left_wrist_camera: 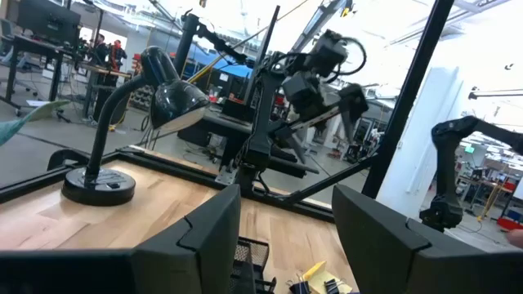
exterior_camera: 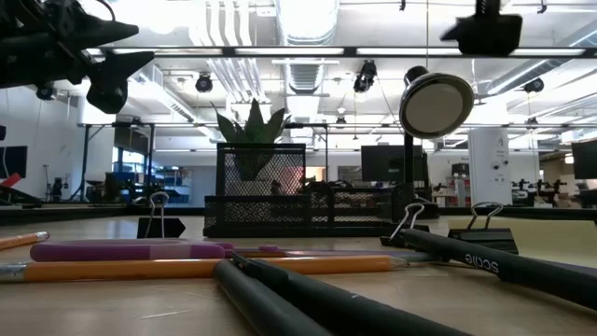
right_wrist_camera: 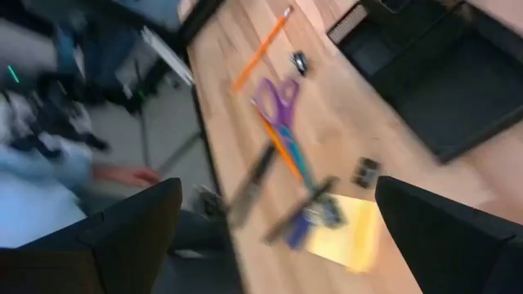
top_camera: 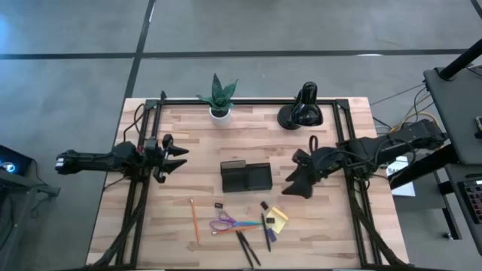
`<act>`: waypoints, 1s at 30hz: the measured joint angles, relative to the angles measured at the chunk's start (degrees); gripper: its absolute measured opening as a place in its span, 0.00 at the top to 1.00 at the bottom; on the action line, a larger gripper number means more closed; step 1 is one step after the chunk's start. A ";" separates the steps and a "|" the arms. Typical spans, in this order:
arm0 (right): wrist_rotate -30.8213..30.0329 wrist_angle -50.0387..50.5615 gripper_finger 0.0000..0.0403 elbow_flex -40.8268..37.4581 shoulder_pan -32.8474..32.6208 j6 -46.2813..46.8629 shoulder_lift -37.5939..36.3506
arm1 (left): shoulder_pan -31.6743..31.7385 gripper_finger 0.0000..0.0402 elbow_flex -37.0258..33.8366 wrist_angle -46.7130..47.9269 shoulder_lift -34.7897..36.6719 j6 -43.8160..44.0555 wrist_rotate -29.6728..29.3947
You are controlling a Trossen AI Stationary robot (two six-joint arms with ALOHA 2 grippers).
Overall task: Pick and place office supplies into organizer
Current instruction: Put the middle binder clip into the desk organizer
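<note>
The organizer (top_camera: 245, 177) sits empty mid-surface, supplies like the purple-handled scissors (top_camera: 230, 223) scattered just before it, so both the right hand (top_camera: 300, 184) and left hand (top_camera: 175, 159) flank it, fingers apart, holding nothing.

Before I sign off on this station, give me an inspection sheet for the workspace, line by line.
Surface: wooden table, black frame.
Job's things: organizer mid-table; orange pencil, purple-handled scissors, black pens, yellow sticky-note pad, small black clip lie loose on the front part of the table.
Clutter: potted plant and desk lamp at the back edge.
Grippers: left gripper open, at the table's left side; right gripper open, right of the organizer; both empty.
Cables: wires off the table's right.
Surroundings: open workshop hall behind.
</note>
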State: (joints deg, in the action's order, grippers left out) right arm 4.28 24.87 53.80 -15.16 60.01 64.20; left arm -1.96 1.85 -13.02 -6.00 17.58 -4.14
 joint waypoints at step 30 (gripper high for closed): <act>11.22 6.35 0.01 5.99 -1.06 -6.25 25.76 | 0.00 0.55 0.00 -0.01 -0.09 0.00 0.00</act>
State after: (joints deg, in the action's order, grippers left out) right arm 15.51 31.22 59.79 -16.23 53.76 89.96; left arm -1.96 1.85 -13.02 -6.09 17.58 -4.14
